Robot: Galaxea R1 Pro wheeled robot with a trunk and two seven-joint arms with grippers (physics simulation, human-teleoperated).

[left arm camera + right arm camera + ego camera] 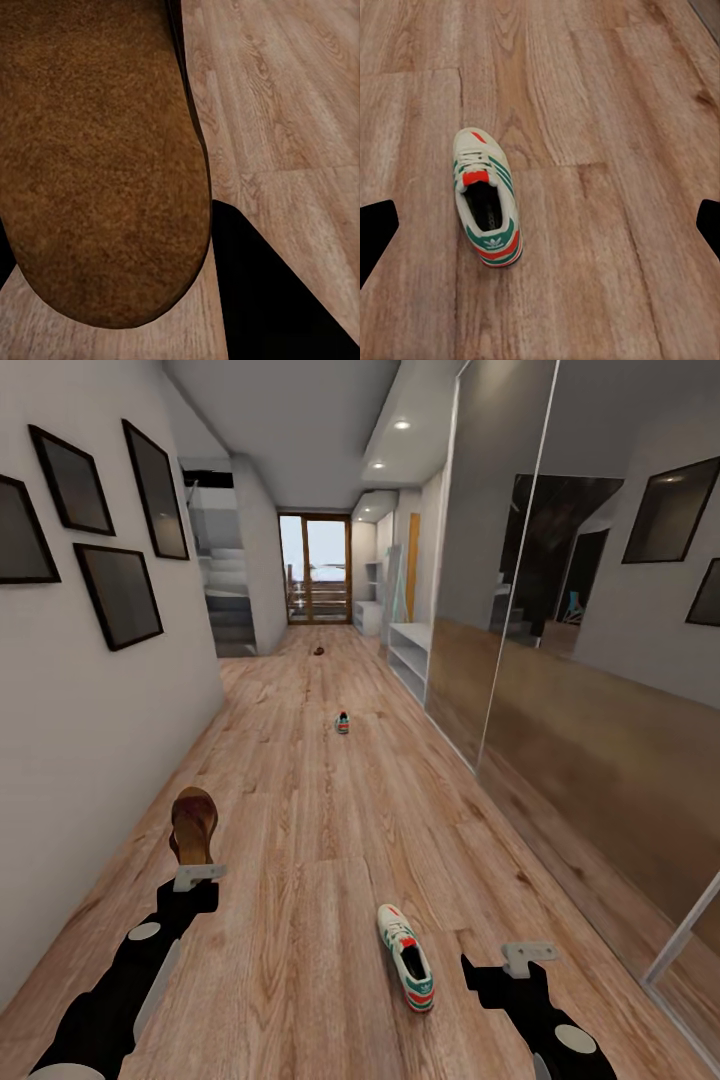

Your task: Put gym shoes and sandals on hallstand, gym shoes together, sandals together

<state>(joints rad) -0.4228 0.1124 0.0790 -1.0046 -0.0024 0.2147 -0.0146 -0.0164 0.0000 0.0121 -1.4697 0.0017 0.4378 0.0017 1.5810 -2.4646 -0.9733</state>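
Left gripper (pixel 197 877) clamped on dark brown leather sandal (pixel 193 826), right gripper (pixel 528 957) spread open just beside white green-striped lace-up gym shoe (pixel 407 957) on wood-plank floor (pixel 300 840).

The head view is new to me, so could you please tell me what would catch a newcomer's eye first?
A brown sandal stands out, held up off the wood floor in the left gripper at the near left. Close by, a white gym shoe with green stripes lies on the planks just ahead of the open right gripper. Farther down the corridor, a second gym shoe sits mid-floor.
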